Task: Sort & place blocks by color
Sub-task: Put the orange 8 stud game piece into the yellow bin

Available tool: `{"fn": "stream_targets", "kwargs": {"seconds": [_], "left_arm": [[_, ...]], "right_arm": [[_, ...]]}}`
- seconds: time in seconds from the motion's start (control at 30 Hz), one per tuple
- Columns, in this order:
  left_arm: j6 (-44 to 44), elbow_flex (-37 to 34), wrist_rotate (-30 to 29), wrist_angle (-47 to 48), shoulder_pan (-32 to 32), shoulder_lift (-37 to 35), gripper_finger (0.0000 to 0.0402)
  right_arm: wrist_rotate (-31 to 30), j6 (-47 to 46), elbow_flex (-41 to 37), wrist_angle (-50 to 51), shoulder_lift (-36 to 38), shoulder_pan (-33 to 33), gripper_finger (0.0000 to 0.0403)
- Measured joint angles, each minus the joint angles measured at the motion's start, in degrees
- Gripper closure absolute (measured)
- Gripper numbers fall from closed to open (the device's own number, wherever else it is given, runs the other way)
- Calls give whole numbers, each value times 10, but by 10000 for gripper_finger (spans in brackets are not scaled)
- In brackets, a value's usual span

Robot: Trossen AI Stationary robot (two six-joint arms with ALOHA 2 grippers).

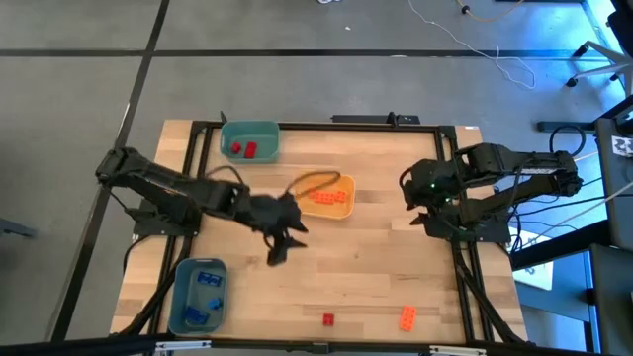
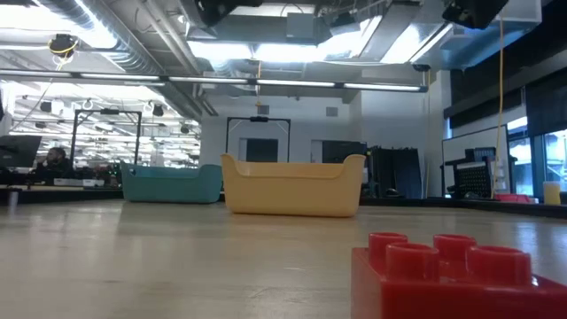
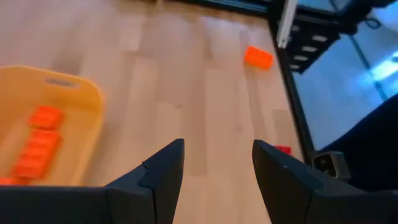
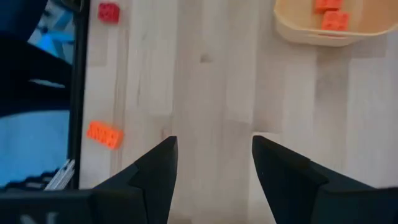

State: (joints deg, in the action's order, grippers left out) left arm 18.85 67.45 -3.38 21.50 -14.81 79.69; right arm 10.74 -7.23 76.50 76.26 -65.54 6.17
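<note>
High view, left tool wide, empty, orange block and red block well apart.

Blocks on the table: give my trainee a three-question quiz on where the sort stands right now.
1. True or false: the left gripper holds a block.
2. Which loose block lies nearer the right arm's side: A) the red block, B) the orange block?
3. Fill in: the yellow-orange bin holds only ____ blocks.

Key:
1. False; its jaws are open and empty, above bare wood just in front of the yellow-orange bin.
2. B.
3. Orange. The teal bin holds red ones, the blue bin blue ones. The right gripper is moving, part open, over the right part of the table.
</note>
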Motion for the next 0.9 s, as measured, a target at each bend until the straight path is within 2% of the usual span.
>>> {"fn": "stream_targets", "kwargs": {"seconds": [0.2, 0.4, 0.6, 0.73, 0.9], "left_arm": [[1, -3, 1, 3, -46, 48, 219], [1, -2, 2, -4, -74, 85, 219], [0, -2, -4, 3, -84, 90, 219], [-14, -2, -8, 4, -84, 89, 219], [-30, -2, -10, 4, -83, 88, 219]], "right_arm": [[47, -1, -30, -2, -12, 60, 194], [63, 0, -86, -29, -36, 147, 194], [130, 11, -131, -89, -80, 236, 194], [123, 63, -142, -140, -121, 287, 194], [69, 139, -139, -201, -174, 332, 194]]}}
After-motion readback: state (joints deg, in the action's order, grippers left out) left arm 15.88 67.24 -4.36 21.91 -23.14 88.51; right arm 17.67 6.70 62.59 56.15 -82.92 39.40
